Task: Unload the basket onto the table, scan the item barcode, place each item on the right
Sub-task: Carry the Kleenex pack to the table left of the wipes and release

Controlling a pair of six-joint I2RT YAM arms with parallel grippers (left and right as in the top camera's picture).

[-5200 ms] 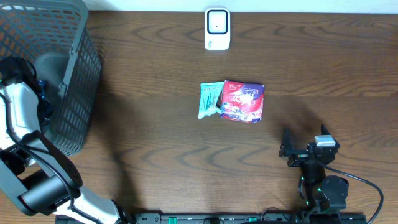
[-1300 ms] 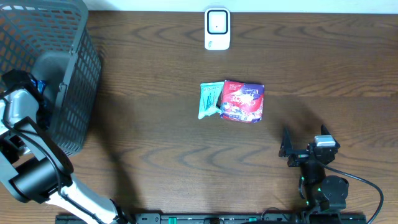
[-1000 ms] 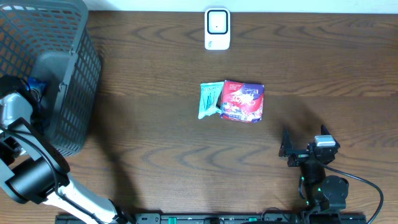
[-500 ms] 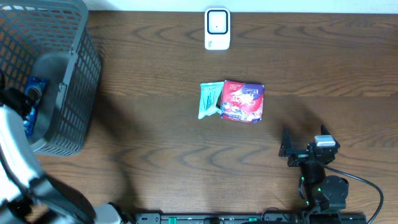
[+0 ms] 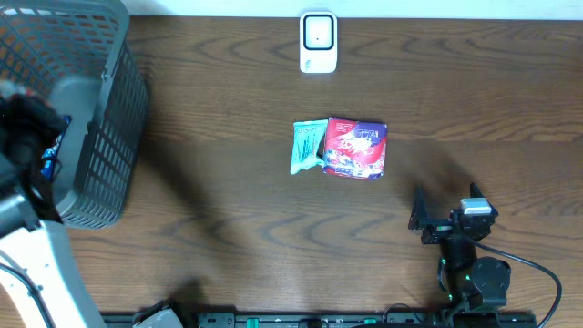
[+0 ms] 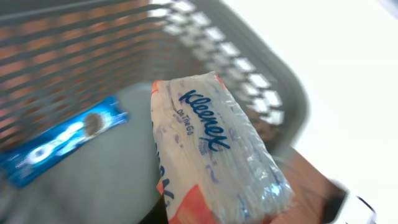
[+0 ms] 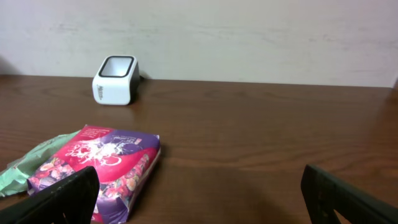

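- Right claw [image 7: 202, 206] sits nearest me at the bottom right of the tabletop [image 5: 228, 214]. It is released, fingers spread wide, nothing between them, and it faces the middle of the tabletop.
- Just ahead of it, mid-tabletop, lies a red and purple candy bag [image 5: 357, 148], flat. A green packet [image 5: 306, 146] touches its left edge.
- Far left: left claw [image 5: 29, 123] is over the near-left part of the grey basket [image 5: 109, 109]. It shows only as a dark smear from overhead.
- Left claw is clenched on the tissue pack [image 6: 211, 155]. The wrist camera shows the pack right up against the lens, tilted, printed face towards the camera. I can't see the fingers themselves in that view.
- The tissue pack is up off the basket floor, well apart from the scanner.
- Behind the pack, a blue cookie pack [image 6: 62, 143] lies flat on the basket floor.
- Farthest: white scanner [image 5: 318, 42] stands at the back edge of the tabletop, roughly centre, in line with the candy bag and apart from it. Its dark window faces up and forward.
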